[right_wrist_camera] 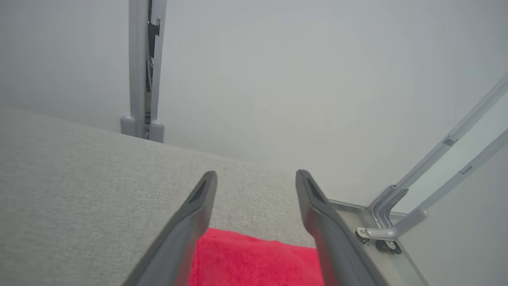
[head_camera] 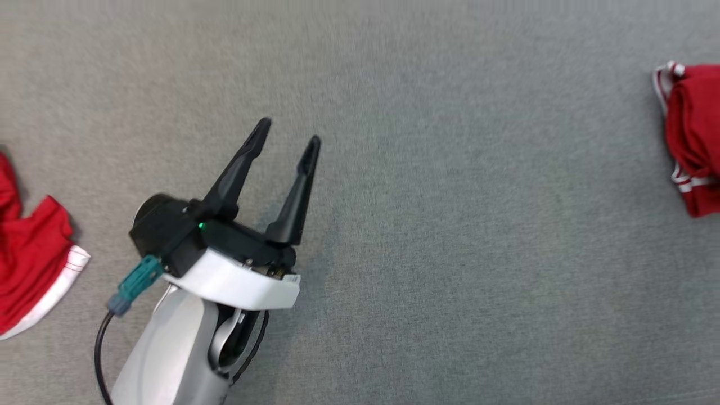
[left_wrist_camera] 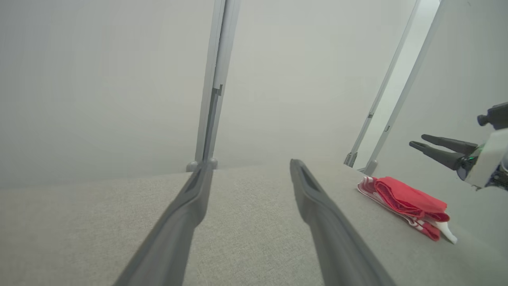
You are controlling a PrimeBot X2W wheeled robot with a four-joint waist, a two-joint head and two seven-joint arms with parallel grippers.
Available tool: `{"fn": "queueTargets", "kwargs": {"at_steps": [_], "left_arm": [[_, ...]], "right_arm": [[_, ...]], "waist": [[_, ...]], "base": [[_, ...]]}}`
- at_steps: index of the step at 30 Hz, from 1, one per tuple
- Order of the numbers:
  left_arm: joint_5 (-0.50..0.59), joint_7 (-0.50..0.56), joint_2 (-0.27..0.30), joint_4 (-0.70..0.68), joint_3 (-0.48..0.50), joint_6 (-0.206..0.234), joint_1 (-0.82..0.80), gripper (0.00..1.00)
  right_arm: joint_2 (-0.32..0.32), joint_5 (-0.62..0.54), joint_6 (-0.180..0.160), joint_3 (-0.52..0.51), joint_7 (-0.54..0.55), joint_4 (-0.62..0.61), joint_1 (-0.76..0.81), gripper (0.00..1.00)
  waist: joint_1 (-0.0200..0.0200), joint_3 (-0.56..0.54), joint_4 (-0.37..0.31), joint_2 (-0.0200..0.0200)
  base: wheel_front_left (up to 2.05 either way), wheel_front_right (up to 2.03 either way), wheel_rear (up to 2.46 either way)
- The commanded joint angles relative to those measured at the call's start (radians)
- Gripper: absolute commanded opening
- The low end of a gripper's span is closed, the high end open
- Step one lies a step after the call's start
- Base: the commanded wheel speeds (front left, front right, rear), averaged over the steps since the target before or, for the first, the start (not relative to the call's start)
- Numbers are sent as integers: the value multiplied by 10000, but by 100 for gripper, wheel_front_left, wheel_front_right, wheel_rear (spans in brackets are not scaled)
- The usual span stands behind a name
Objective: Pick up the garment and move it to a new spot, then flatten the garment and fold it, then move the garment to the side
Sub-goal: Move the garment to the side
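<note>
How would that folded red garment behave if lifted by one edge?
Probably floppy: the folded red garment lies in soft, rumpled layers. Its loose layers would likely fall open. It seems light, being thin cloth.

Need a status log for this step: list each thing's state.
folded red garment: folded, lying down, not held.
crumpled red garment: bunched, unfolded, not held.
left tool: open, empty.
right tool: open, empty, over the folded red garment.
</note>
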Motion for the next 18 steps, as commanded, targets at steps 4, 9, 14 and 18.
{"fn": "queueTargets", "kwargs": {"at_steps": [4, 9, 14, 18], "left_arm": [[131, 4, -89, -15, 805, 3, 838, 100], [221, 6, -215, -41, 1478, 3, 1570, 100], [41, 6, -433, -76, 1975, 3, 2241, 100], [200, 6, -511, -24, 2241, 3, 2728, 100]], "right_arm": [[695, 138, -7, 213, -263, -824, 851, 100], [1516, 221, -5, 24, -425, -1902, 1797, 100], [2406, 83, -7, -201, -481, -2823, 2827, 100], [3144, -181, -7, -256, -489, -3364, 3711, 100]], "waist": [[-1, -1514, 242, 0], [-1, -2179, 486, 0], [-1, -2639, 621, 0], [-1, -2967, 696, 0]], "base": [[0, 0, 0], [0, 0, 0], [0, 0, 0], [0, 0, 0]]}}
